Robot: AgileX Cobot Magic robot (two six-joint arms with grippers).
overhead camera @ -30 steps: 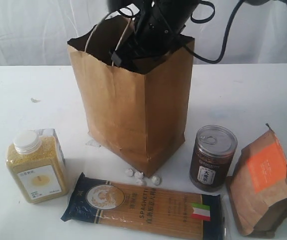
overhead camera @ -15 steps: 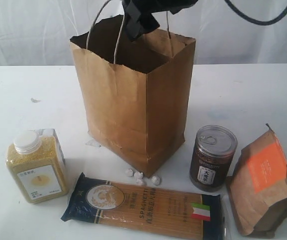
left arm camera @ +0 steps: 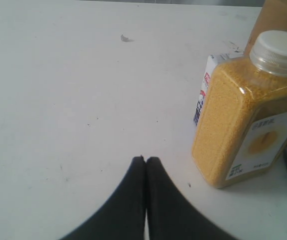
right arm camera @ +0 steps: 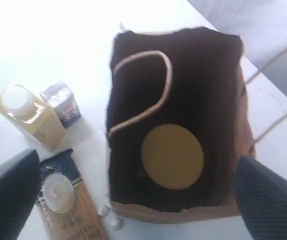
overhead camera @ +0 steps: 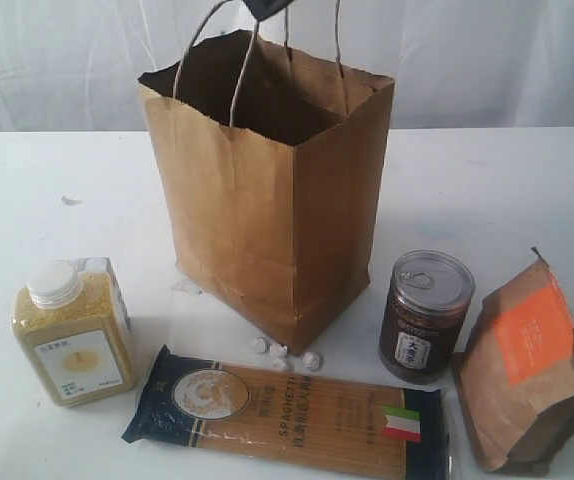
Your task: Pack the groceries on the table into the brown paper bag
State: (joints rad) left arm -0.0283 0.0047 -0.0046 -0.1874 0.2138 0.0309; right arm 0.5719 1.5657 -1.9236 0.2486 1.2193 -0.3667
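Risen clear of the brown paper bag [overhead camera: 267,200], the right pincer [right arm camera: 141,192] hangs wide, empty; left pincer [left arm camera: 145,160] closed.

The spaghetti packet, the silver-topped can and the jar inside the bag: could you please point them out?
spaghetti packet [overhead camera: 287,412], exterior view, on the middle of its front.
silver-topped can [overhead camera: 434,279], exterior view, on its silver lid.
jar [right arm camera: 172,156], right wrist view, on its round yellowish-gold lid.

White table [overhead camera: 487,190], brown paper bag [overhead camera: 257,210], yellow-grain bottle [overhead camera: 72,350], orange-labelled pouch [overhead camera: 527,370]
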